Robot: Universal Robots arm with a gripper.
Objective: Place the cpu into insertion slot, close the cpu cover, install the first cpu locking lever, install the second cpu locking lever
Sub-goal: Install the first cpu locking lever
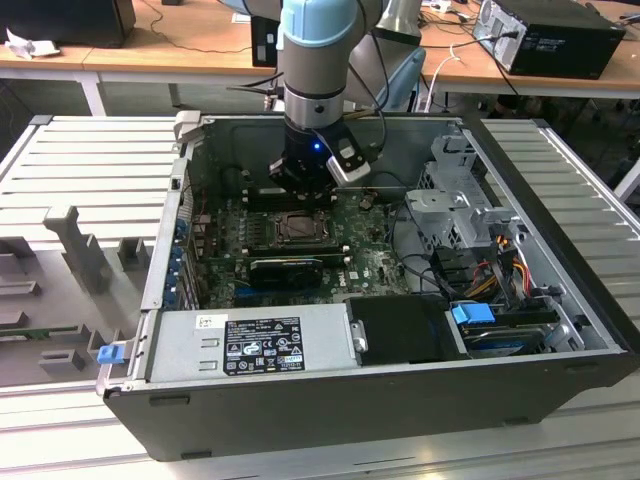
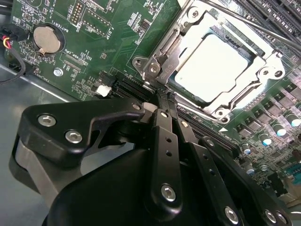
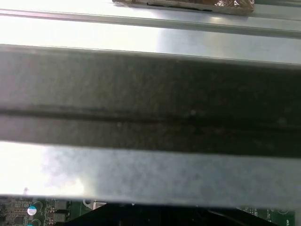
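The cpu [image 2: 214,66], a pale square chip, lies in the insertion slot [image 1: 300,228] on the green motherboard. The cpu cover [image 2: 181,44], a silver metal frame, lies flat over it, and the chip shows through its window. A thin metal locking lever [image 2: 254,23] runs along one side of the cover. My gripper [image 2: 161,92] is shut, its black fingers pressed together with nothing between them, the tips at the corner of the cover. In the exterior view the gripper [image 1: 298,188] hangs just behind the slot inside the open computer case.
A coin battery [image 2: 47,38] sits on the board away from the socket. Long black memory slots [image 2: 277,14] flank it. A black card [image 1: 287,268], the power supply [image 1: 255,345], the drive cage [image 1: 455,200] and cables [image 1: 500,260] crowd the case. The case wall [image 3: 150,99] is close by.
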